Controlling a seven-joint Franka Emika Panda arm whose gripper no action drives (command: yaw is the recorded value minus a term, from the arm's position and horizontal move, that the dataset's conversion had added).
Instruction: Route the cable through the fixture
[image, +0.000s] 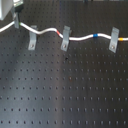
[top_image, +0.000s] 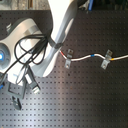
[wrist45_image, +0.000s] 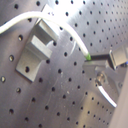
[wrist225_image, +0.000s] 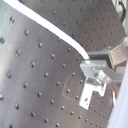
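First exterior view: black perforated breadboard (image: 65, 90) fills the frame. 3 grey bent-metal clips stand in a row near the top: one toward the first exterior view's left (image: 33, 38), one in the middle (image: 65, 39), one toward the first exterior view's right (image: 114, 41). All 3 lean slightly. The white cable (image: 80, 37) runs wavily across the row, over the top of the left clip, then crossing the middle and right clips about halfway along them. Red band sits just beside the middle clip, blue band between middle and right clips, yellow band beyond the right clip. Gripper (image: 17, 22) is at the top corner on the first exterior view's left, partway along the cable; mostly cropped.

Second exterior view: white Panda arm (top_image: 60, 30) covers the centre, with black hoses (top_image: 27, 50) looped beside it. Only 2 clips show here, with the cable strung between them; the gripper itself is hidden by the arm.

First wrist view: a clip (wrist45_image: 36, 47) close up, the cable arching over its top and dropping to a fingertip (wrist45_image: 117, 57). A green band on the cable sits right at the finger.

Second wrist view: the cable (wrist225_image: 50, 30) crosses the board diagonally and reaches the metal finger parts (wrist225_image: 95, 75). Jaws look pinched on the cable.
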